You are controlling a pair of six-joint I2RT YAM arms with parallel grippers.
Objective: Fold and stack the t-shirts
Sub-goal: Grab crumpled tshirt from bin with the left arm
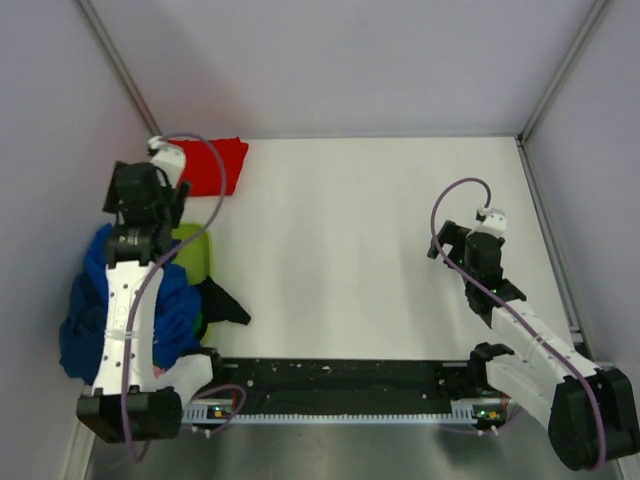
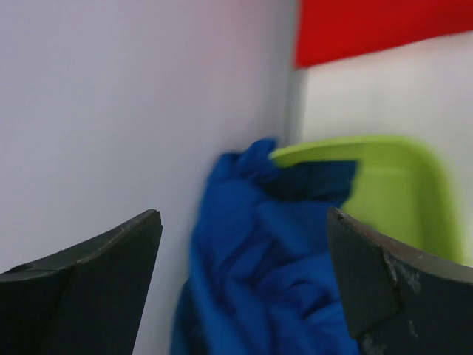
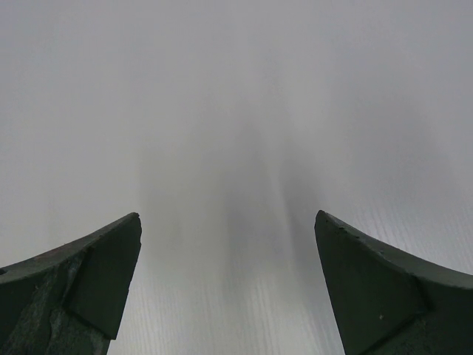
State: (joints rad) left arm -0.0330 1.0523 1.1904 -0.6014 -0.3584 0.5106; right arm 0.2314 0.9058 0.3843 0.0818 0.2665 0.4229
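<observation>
At far left, against the wall, a blue tee (image 1: 85, 320) lies crumpled in a loose heap, partly over the near left rim of the basket (image 1: 195, 250). My left arm rises over that heap. Through my left wrist camera, my left gripper (image 2: 244, 222) hangs above the blue tee with its jaws spread wide and nothing between them; the cloth sits below the gap, not touching either finger. The view is blurred, so I cannot make out folds or seams.

Just right of the heap is the basket, lime green, with the blue cloth draped across its edge. Beyond it, in the far left corner of the table (image 1: 350, 250), a red tee (image 1: 215, 165) lies flat and folded, apart from the basket. At the basket's near right corner a dark tee (image 1: 225, 302) spills out onto the table in a small point.

The middle of the table is plain white.

At right, my right arm reaches in from the near right corner. My right gripper (image 3: 228, 216) hovers over the white surface, jaws as wide as the left one's, holding nothing. No tee lies near it; all the tees are on the left side, well apart from this gripper.
</observation>
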